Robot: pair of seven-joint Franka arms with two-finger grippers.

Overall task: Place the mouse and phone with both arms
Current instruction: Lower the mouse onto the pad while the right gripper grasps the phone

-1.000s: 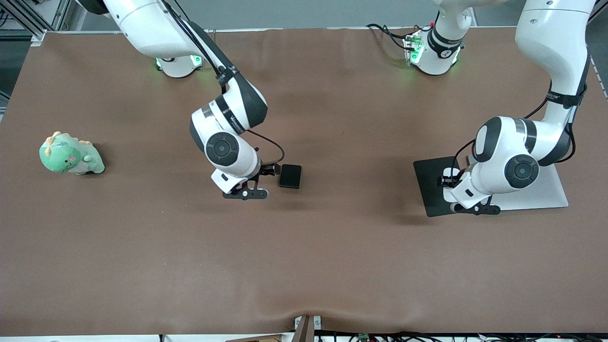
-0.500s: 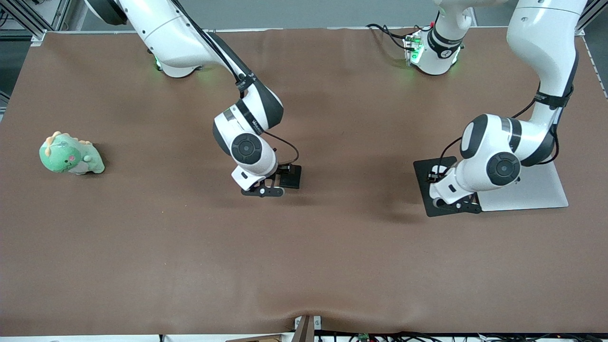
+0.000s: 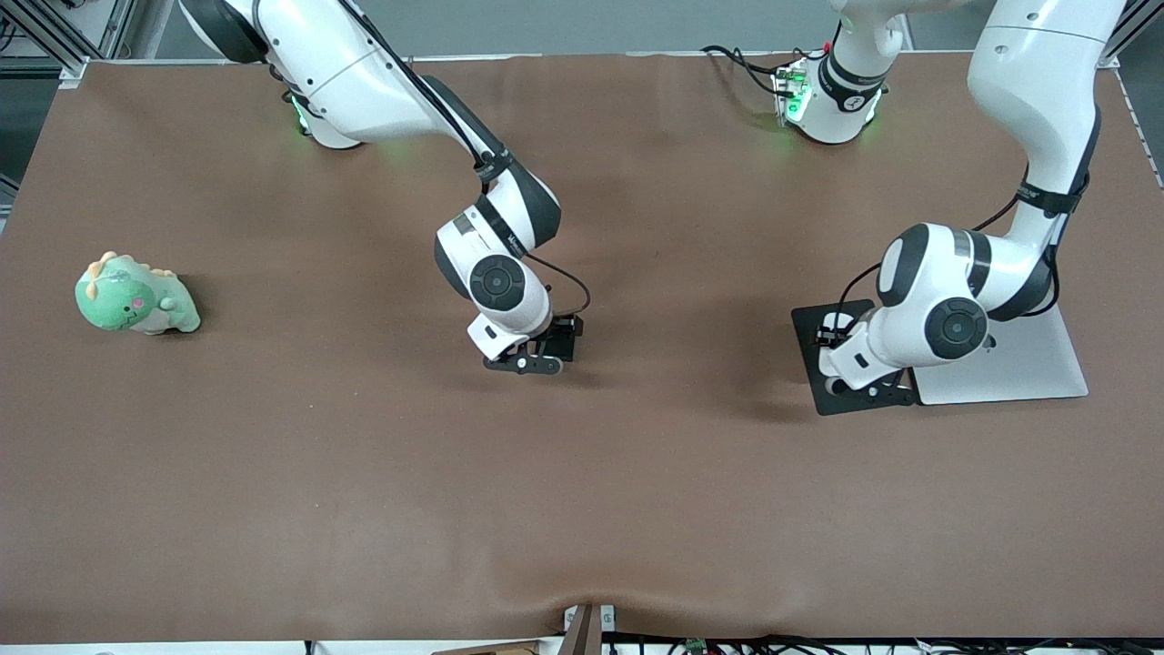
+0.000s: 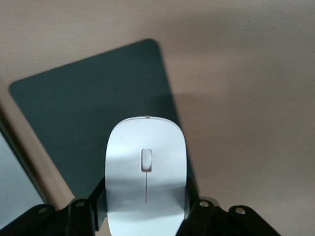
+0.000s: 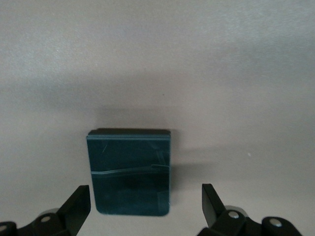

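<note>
I'm pinching the glossy, slippery mouse (image 4: pixel 146 177) by its sides in the left claw (image 4: pixel 146 216) over the mouse pad (image 4: pixel 88 113), while the right claw (image 5: pixel 146 209) is hovering spread around the stiff phone (image 5: pixel 129 172).

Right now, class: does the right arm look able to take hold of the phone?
Probably yes. The right tool is open just above the phone, which lies flat on the table with nothing around it, fingers flanking it.
</note>
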